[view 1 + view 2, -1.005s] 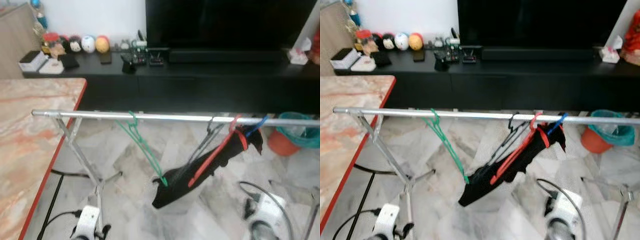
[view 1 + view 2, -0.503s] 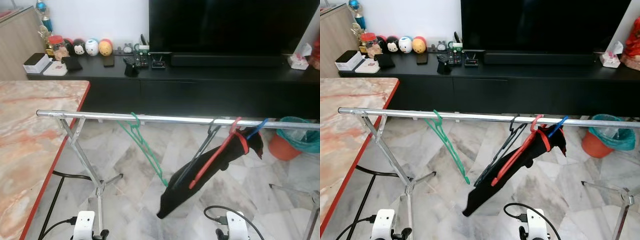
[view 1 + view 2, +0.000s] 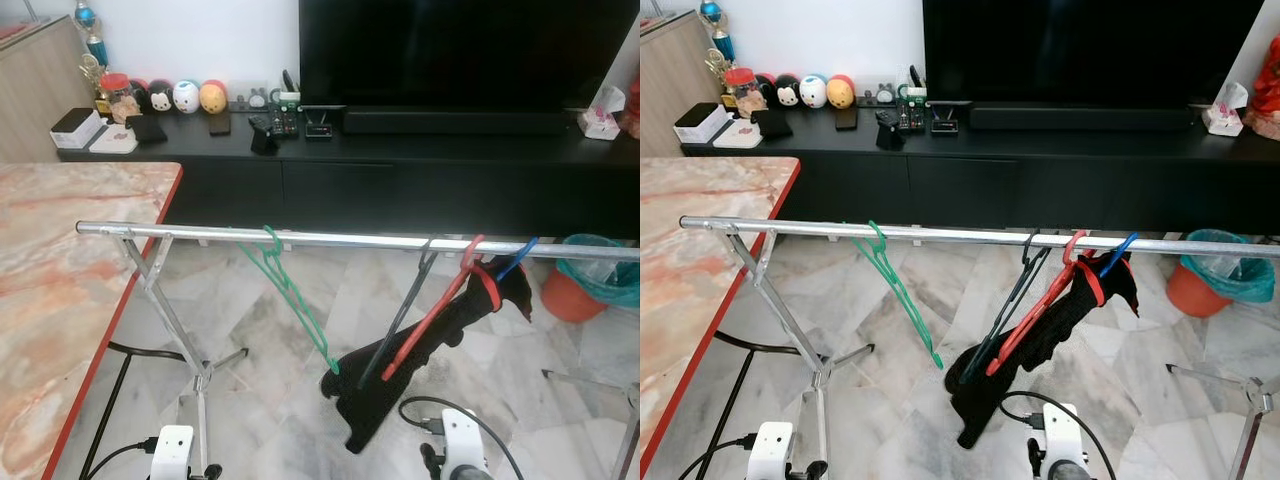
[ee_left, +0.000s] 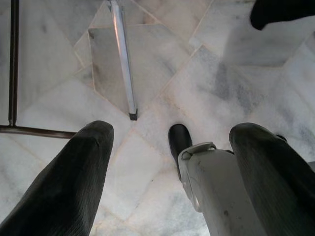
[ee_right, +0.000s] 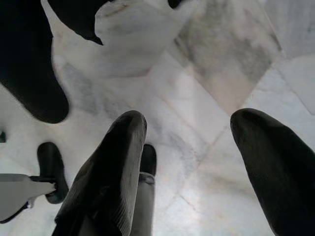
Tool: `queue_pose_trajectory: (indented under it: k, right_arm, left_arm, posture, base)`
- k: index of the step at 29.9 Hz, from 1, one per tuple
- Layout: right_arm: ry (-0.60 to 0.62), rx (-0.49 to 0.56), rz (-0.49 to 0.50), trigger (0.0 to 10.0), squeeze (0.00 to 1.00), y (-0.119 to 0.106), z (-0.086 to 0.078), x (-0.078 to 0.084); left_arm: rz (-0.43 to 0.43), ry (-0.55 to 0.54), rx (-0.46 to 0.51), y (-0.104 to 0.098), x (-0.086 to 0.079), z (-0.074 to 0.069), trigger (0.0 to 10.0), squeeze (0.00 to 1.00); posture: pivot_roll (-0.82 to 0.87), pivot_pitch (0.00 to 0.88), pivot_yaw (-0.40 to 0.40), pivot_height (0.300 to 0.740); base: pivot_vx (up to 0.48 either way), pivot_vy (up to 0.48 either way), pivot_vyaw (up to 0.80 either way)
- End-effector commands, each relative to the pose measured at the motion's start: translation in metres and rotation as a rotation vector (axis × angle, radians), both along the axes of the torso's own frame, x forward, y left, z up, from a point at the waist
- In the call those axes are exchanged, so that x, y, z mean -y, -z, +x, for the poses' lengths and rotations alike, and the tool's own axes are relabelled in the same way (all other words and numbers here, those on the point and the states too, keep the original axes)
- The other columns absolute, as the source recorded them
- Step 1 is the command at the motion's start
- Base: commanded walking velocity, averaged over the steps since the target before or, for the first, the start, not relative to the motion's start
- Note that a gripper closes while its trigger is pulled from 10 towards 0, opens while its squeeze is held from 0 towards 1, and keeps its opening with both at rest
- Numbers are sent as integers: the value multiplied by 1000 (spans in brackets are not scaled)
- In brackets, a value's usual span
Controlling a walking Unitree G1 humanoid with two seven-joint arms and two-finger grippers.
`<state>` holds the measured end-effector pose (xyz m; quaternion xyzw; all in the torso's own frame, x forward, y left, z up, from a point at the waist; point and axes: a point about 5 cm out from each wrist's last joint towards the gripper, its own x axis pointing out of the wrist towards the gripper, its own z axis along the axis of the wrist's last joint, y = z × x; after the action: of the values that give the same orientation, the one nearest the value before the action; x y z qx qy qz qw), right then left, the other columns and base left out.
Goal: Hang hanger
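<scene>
Spanning the scene from left to right, a silver rail (image 3: 330, 239) rests on crossed metal legs (image 3: 170, 320) above a marble floor (image 3: 890, 300). Behind it stands a long black TV cabinet (image 3: 400, 170) carrying a large dark screen (image 3: 460, 50) and a row of round figurines (image 3: 812, 90). A marble-patterned table with a red edge (image 3: 60, 300) occupies the left side.

Containers: an orange bin (image 3: 1200, 285) with a teal liner (image 3: 1230, 262) stands on the floor at the right, behind the rail; its contents cannot be made out.

Task items: a green hanger (image 3: 290, 295), thin and bare, is hooked on the rail left of centre and hangs tilted. To its right hang a dark hanger (image 3: 1010, 310), a red hanger (image 3: 440, 310) and a blue hanger (image 3: 512, 258), close together. A black garment (image 3: 420, 360) is draped on the blue hanger and trails down towards the floor.

Left gripper (image 4: 172, 167): fingers apart, nothing between them, pointing down at the floor near a rail leg.

Right gripper (image 5: 189, 162): fingers apart, nothing held, above the floor with the black garment nearby.
</scene>
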<state>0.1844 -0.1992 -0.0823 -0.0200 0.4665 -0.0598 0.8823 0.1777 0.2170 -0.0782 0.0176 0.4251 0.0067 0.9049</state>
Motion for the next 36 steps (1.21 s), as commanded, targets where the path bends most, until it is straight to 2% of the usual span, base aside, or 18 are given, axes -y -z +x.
queue_pose_trajectory:
  k: [1, 7, 14, 19, 22, 29, 36]
  right_arm:
    - [25, -6, 16, 10000, 0, 4, -8, -5]
    - [33, -9, 22, 10000, 0, 7, -13, -9]
    - [73, 34, 36, 10000, 0, 2, -3, -8]
    - [114, 49, 43, 10000, 0, 1, -2, -6]
    - [149, 39, 61, 10000, 0, 4, -8, -8]
    - [128, -10, 83, 10000, 0, 12, -22, -21]
    - [118, -4, 65, 10000, 0, 11, -20, -15]
  left_arm:
    - [4, -3, -36, 4, -1, -9, 10000, 0]
    - [3, -8, -44, 5, -1, -9, 10000, 0]
    - [14, -2, -34, 0, -5, 1, 10000, 0]
    - [21, -10, -25, -2, -9, 4, 10000, 0]
    - [36, -22, -30, -3, -17, 1, 10000, 0]
    - [48, -32, -37, -3, -27, -4, 10000, 0]
    - [35, -52, -25, -3, -22, -3, 10000, 0]
  posture:
    - [-19, 0, -2, 740]
    - [-15, 0, -1, 740]
    - [-34, 0, 35, 740]
    - [-24, 0, 45, 740]
    - [-17, 0, 61, 740]
    - [8, 0, 62, 740]
    - [2, 0, 34, 740]
  base:
    - [-375, 0, 0]
    - [-358, 0, 0]
    - [-348, 0, 0]
    - [-346, 0, 0]
    - [-345, 0, 0]
    - [-344, 0, 0]
    - [-344, 0, 0]
